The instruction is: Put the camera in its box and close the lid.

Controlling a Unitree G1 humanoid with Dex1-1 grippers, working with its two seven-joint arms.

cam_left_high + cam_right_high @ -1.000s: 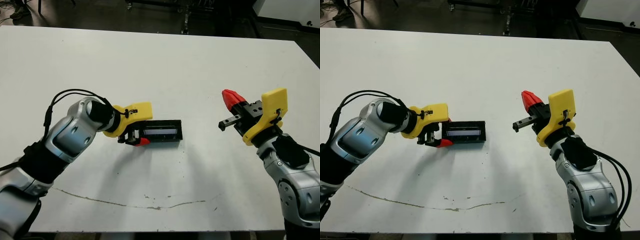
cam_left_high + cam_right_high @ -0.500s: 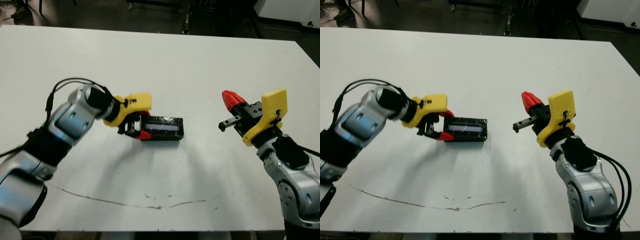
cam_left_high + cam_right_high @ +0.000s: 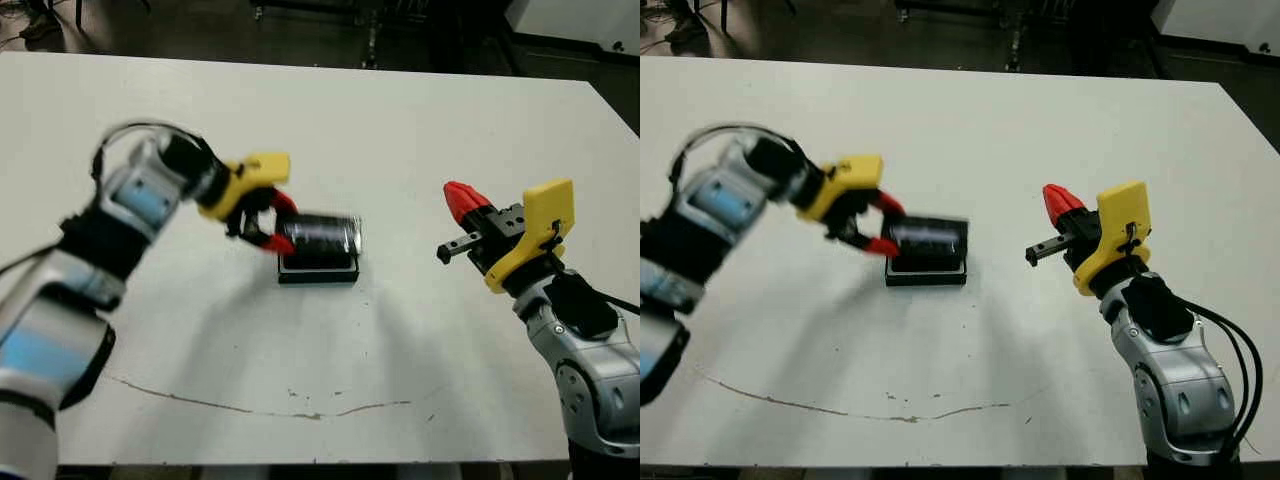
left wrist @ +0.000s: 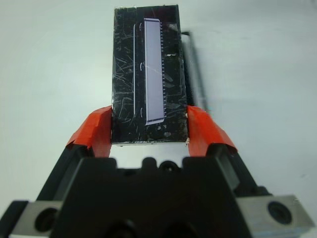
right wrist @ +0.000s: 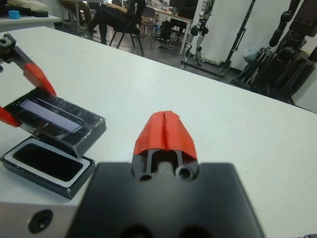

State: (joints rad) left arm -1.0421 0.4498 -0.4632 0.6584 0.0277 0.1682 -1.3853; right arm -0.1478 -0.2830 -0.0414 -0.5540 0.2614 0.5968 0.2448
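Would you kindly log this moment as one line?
left gripper: holds lid above box | right gripper: shut, idle

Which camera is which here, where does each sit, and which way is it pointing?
Head eyes: on the head, facing forward and down at the table; both arms show, the left gripper holding the lid over the box, the right gripper apart.
Left wrist: on that wrist, looking along its fingers clamping the lid.
Right wrist: on that wrist, looking across the table over its own shut fingers toward lid and box.
Shared: every view shows the lid.
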